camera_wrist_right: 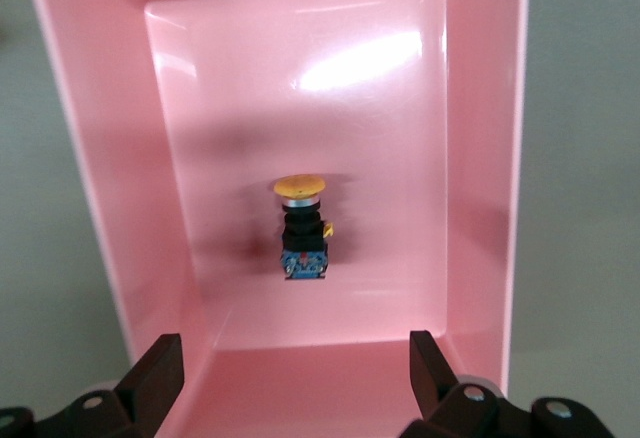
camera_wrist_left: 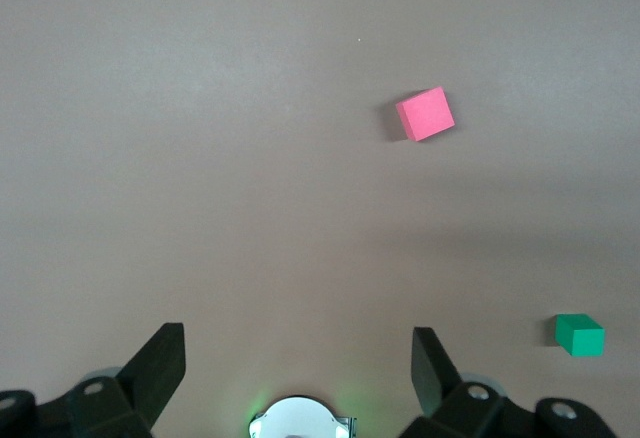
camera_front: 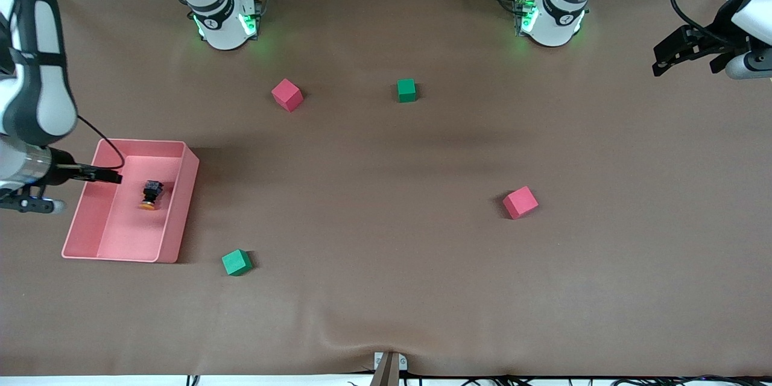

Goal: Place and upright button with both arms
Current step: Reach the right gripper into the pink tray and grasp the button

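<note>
The button (camera_front: 151, 195) lies on its side on the floor of a pink bin (camera_front: 190, 175) toward the right arm's end of the table. Its orange cap points toward the front camera and its black body away. In the right wrist view the button (camera_wrist_right: 302, 233) sits mid-floor of the bin (camera_wrist_right: 480, 158). My right gripper (camera_wrist_right: 295, 353) hangs open and empty above the bin, well clear of the button. My left gripper (camera_front: 687, 63) waits open and empty high over the left arm's end of the table, and the left wrist view shows a red cube and a green cube on the table.
Four foam cubes lie loose. A red cube (camera_front: 287, 94) and a green cube (camera_front: 406, 90) sit near the bases. A second red cube (camera_front: 520, 202) (camera_wrist_left: 425, 114) lies mid-table toward the left arm's end. A second green cube (camera_front: 236, 262) lies beside the bin's nearer corner.
</note>
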{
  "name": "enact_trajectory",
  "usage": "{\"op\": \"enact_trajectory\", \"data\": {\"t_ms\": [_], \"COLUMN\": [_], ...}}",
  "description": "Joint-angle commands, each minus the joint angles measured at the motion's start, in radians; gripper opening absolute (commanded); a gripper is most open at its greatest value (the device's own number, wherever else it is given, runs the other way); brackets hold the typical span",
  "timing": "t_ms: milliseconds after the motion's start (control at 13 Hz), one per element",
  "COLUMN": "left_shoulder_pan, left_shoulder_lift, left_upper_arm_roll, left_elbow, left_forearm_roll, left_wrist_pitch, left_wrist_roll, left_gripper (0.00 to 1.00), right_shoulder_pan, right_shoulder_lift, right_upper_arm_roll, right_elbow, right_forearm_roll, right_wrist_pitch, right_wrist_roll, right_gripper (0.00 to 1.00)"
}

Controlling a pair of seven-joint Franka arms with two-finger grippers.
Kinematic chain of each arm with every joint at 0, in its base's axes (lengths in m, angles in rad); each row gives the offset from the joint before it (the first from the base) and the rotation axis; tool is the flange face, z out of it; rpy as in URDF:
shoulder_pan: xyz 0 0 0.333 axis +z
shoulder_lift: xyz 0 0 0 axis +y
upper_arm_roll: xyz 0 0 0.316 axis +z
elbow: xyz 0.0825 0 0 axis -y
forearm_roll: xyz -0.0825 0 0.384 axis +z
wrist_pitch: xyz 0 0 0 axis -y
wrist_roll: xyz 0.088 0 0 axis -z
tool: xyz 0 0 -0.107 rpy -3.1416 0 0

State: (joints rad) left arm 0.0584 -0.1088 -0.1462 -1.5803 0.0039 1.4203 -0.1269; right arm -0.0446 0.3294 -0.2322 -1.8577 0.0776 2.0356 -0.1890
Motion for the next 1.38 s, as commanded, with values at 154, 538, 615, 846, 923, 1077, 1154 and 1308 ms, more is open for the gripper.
{"op": "enact_trajectory", "data": {"t_ms": [154, 538, 615, 846, 923, 1077, 1154, 1308], "left_shoulder_pan": [0.009, 0.011, 0.011, 0.011, 0.011, 0.011, 0.011, 0.011], "left_shoulder_lift": [0.008, 0.014, 0.015, 0.015, 0.015, 0.015, 0.015, 0.014], "left_upper_arm_roll": [-0.006, -0.006, -0.006, -0.006, -0.006, -0.006, -0.004, -0.006], "left_elbow": [0.023, 0.023, 0.023, 0.023, 0.023, 0.023, 0.023, 0.022], "left_forearm_roll": [0.016, 0.021, 0.021, 0.021, 0.021, 0.021, 0.021, 0.021], "left_wrist_pitch": [-0.011, -0.009, -0.009, -0.007, -0.007, -0.007, -0.007, -0.007], "left_wrist_roll": [0.019, 0.019, 0.019, 0.019, 0.019, 0.019, 0.021, 0.021], "left_gripper": [1.00, 1.00, 1.00, 1.00, 1.00, 1.00, 1.00, 1.00], "right_shoulder_pan": [-0.003, -0.003, 0.000, 0.009, 0.008, 0.008, 0.006, 0.003], "right_shoulder_lift": [0.102, 0.189, 0.197, 0.233, 0.243, 0.258, 0.261, 0.267], "right_upper_arm_roll": [0.001, 0.004, 0.007, 0.008, 0.008, 0.008, 0.010, 0.010], "right_elbow": [-0.020, -0.043, -0.058, -0.066, -0.066, -0.066, -0.066, -0.064], "right_forearm_roll": [0.074, 0.088, 0.123, 0.145, 0.146, 0.146, 0.146, 0.148], "right_wrist_pitch": [0.149, 0.270, 0.308, 0.351, 0.356, 0.373, 0.379, 0.380], "right_wrist_roll": [-0.086, -0.122, -0.122, -0.124, -0.125, -0.125, -0.130, -0.147], "right_gripper": [1.00, 1.00, 1.00, 1.00, 1.00, 1.00, 0.94, 0.54]}}
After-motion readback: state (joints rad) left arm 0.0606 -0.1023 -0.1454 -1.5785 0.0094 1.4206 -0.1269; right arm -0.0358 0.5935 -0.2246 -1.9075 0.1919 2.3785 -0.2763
